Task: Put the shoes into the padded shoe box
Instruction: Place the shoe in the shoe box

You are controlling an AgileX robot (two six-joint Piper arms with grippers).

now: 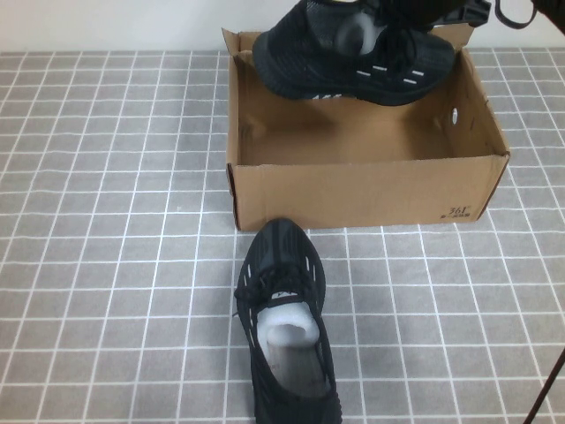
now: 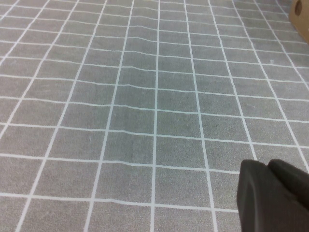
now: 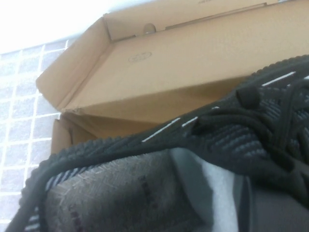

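Right now my right gripper (image 1: pixel 415 18) is clamped on one black sneaker (image 1: pixel 353 53), holding it tilted over the far side of the open cardboard shoe box (image 1: pixel 353 190) below me. Well off from that pincer, the second sneaker (image 1: pixel 287 327) lies on the grey tiled table (image 1: pixel 106 265) just outside the box's near wall. My left gripper (image 2: pixel 275 198) hangs over bare tiles; its fingers are shut on nothing.

Grey white-gridded tabletop (image 1: pixel 106 177) carries cardboard shoe box (image 1: pixel 353 190) at far centre; one black sneaker (image 1: pixel 287 331) lies near, just before box.
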